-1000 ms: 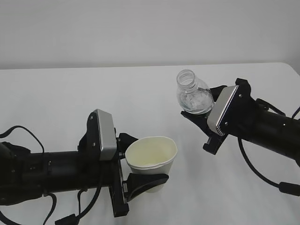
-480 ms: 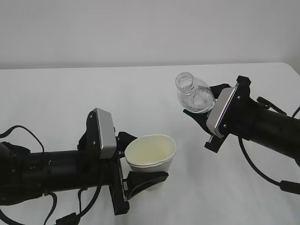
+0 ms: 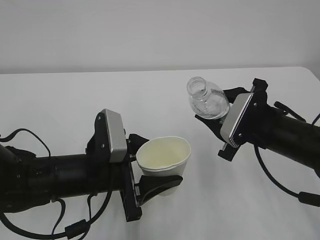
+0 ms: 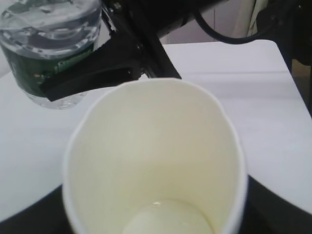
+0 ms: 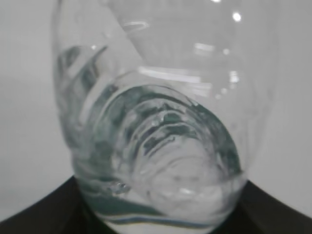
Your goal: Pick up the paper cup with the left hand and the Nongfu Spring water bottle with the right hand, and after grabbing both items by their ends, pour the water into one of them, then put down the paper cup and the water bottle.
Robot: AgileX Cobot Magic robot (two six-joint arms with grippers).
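My left gripper (image 3: 159,164) is shut on the paper cup (image 3: 164,156) and holds it upright above the table, low on its wall. The left wrist view looks down into the cup (image 4: 156,146); its cream inside shows one small glint at the bottom. Up and to the right, my right gripper (image 3: 216,109) is shut on the base end of the Nongfu Spring water bottle (image 3: 204,98). The bottle tilts with its open neck up and to the left, right of the cup's rim. Water lies low in the bottle (image 5: 161,141). Its clear wall faces the cup. I see no stream.
The white table (image 3: 150,95) runs under both arms, with a pale wall behind. Black cables (image 3: 75,227) (image 3: 280,185) trail off the left arm and the right arm. The table's right edge is near the right arm.
The left arm has moved the cup a little up and to the right. The bottle has tipped slightly further left, its neck lower.
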